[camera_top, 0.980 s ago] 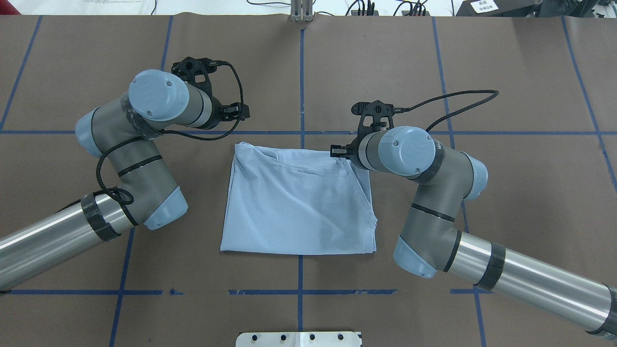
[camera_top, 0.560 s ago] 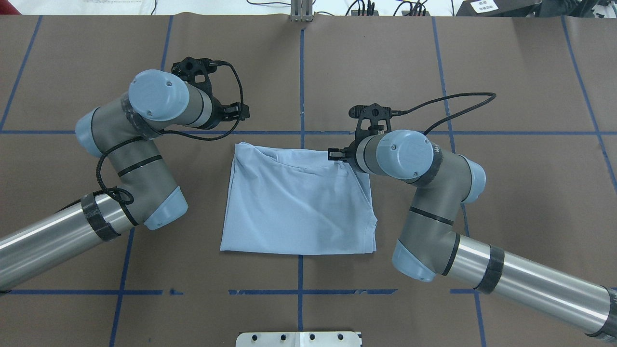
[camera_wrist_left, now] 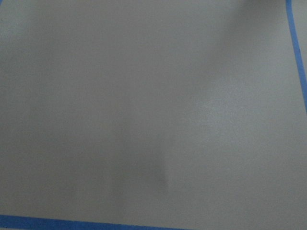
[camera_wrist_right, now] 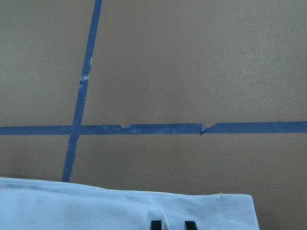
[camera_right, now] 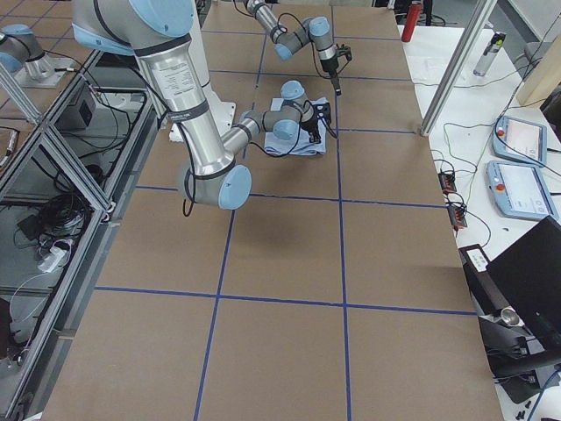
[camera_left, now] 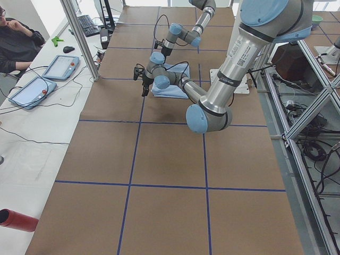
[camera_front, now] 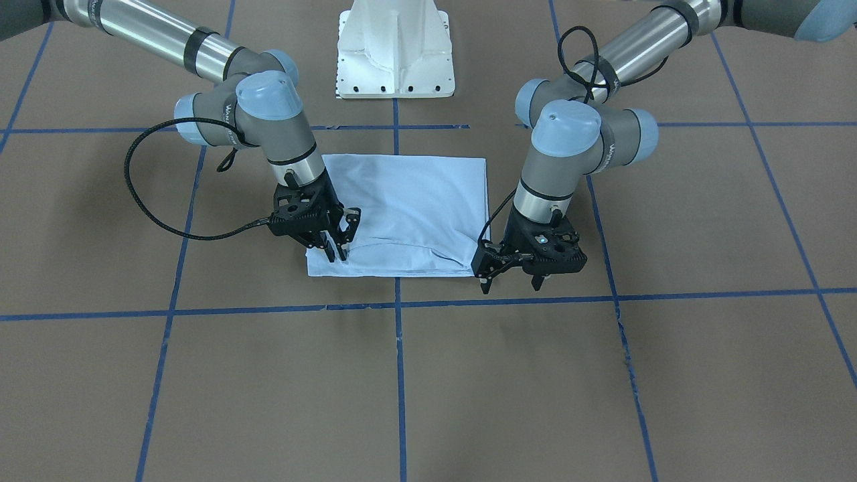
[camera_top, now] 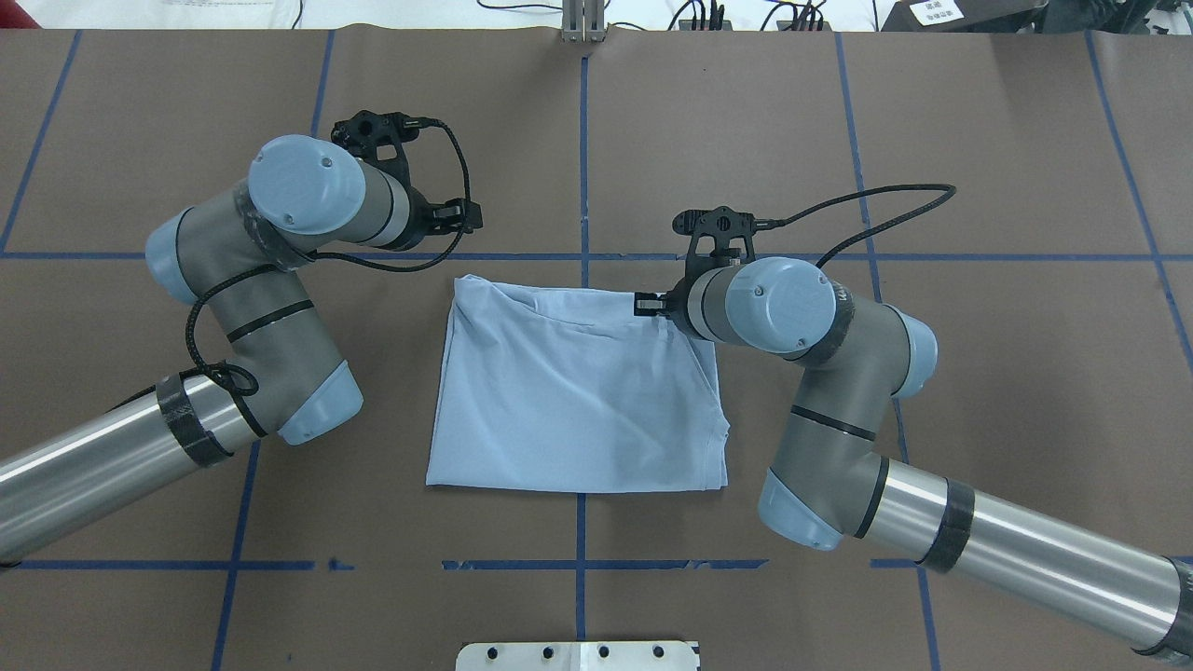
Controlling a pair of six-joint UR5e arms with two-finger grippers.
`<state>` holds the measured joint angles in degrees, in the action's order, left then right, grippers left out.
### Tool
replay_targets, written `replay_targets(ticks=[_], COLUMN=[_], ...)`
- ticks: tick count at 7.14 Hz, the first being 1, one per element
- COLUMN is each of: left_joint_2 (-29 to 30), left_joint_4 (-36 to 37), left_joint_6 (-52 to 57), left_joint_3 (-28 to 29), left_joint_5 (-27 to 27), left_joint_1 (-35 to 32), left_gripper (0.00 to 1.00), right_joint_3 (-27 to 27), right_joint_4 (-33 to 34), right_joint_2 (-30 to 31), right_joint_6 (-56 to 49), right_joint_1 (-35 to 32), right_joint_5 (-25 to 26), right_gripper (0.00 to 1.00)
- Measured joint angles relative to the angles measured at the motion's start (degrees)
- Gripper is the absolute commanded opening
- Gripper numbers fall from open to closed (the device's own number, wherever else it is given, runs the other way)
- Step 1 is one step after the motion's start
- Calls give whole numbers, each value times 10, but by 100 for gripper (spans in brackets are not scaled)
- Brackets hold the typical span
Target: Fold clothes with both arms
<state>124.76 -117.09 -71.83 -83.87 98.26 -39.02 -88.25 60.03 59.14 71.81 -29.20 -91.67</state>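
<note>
T-shirt (camera_top: pixel 573 401): lying flat, corner beneath my right gripper (camera_front: pixel 337 256), whose grip I cannot tell.
Left gripper (camera_front: pixel 509 288): hanging spread apart just beside it.

Toward the far end of the table (camera_right: pixel 280 263), the right gripper (camera_right: pixel 316 138), on the near arm, points down over the light blue T-shirt (camera_right: pixel 292 149); the left gripper (camera_right: pixel 338 88) hangs beyond it, over bare tabletop.

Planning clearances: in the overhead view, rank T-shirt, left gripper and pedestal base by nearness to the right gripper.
1. T-shirt, under the right gripper.
2. Left gripper, beside the shirt's other far corner.
3. Pedestal base, at the near table edge.
</note>
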Motion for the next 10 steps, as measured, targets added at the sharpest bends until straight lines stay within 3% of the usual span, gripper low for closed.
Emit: replay_targets(ticks=[6,7,8,10], left_joint_2=[0,0,0,1], left_joint_4=[0,0,-1,-1], left_joint_6=[-4,-4,-4,-4], left_joint_3=[-4,-4,-4,-4], left_joint_5=[0,0,0,0], left_joint_1=[0,0,0,2], left_gripper=[100,100,100,100], right_joint_3=[4,8,12,19], right_joint_4=[3,3,3,9], right_joint_2=[3,4,4,1], right_joint_6=[0,0,0,-8], right_joint_1=[-25,-26,-26,-31], right_joint_5=[14,22,28,31], right_gripper=[0,5,99,100])
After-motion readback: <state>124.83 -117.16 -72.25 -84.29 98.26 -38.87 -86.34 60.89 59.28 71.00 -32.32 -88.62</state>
